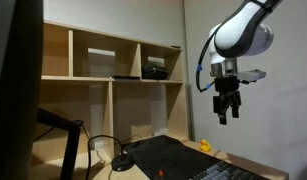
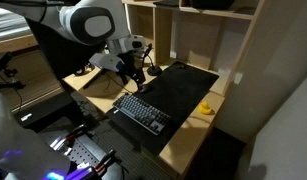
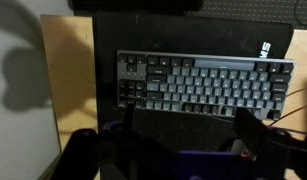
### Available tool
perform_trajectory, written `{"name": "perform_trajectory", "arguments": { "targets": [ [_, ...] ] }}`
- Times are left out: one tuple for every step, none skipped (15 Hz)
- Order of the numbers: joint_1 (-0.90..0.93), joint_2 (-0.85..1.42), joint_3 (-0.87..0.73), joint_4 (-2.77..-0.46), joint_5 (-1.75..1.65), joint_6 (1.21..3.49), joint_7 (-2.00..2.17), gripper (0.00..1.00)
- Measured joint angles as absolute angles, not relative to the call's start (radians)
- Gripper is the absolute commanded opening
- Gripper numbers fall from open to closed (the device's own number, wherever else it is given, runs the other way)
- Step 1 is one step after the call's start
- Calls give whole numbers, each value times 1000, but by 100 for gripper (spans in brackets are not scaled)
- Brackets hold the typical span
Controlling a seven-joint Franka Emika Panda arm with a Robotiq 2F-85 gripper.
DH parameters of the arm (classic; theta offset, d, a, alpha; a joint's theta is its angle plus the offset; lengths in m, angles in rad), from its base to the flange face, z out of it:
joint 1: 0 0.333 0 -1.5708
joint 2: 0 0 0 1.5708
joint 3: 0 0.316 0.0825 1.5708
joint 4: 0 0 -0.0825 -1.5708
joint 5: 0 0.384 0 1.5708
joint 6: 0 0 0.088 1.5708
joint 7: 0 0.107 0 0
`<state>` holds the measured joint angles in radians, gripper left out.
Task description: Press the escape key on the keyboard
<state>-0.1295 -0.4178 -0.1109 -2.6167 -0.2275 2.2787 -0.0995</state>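
Observation:
The dark keyboard (image 3: 203, 82) lies across a black mat (image 3: 193, 40) in the wrist view, with its top-left corner key (image 3: 126, 60) at the right end. It also shows in both exterior views (image 1: 233, 172) (image 2: 143, 112). My gripper (image 1: 228, 108) hangs well above the desk, over the mat and keyboard area, and touches nothing. In an exterior view it is above the keyboard's far end (image 2: 133, 72). In the wrist view its two fingers stand wide apart at the bottom edge (image 3: 188, 140), open and empty.
A small yellow toy (image 1: 205, 146) (image 2: 206, 108) sits on the wooden desk beside the mat. Wooden shelving (image 1: 113, 70) stands behind the desk. A black cable and stand (image 1: 121, 160) lie near the mat's edge. The desk edge (image 2: 183, 150) is close to the keyboard.

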Motion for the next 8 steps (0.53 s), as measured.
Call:
{"name": "perform_trajectory", "arguments": {
  "targets": [
    [-130, -418, -111, -2617, -227, 2279, -99, 100],
    [-130, -418, -111, -2617, -227, 2279, -99, 100],
    [-130, -418, -111, -2617, -227, 2279, -99, 100],
    [-130, -415, -111, -2616, -226, 2278, -89, 100],
    [-130, -404, -111, -2616, -220, 2277, -76, 100],
    [-127, -385, -108, -2616, -218, 2277, -68, 100],
    [-114, -359, -101, -2619, -211, 2280, -71, 100],
    [-83, -333, -91, -2625, -183, 2295, -92, 100]
  ]
}}
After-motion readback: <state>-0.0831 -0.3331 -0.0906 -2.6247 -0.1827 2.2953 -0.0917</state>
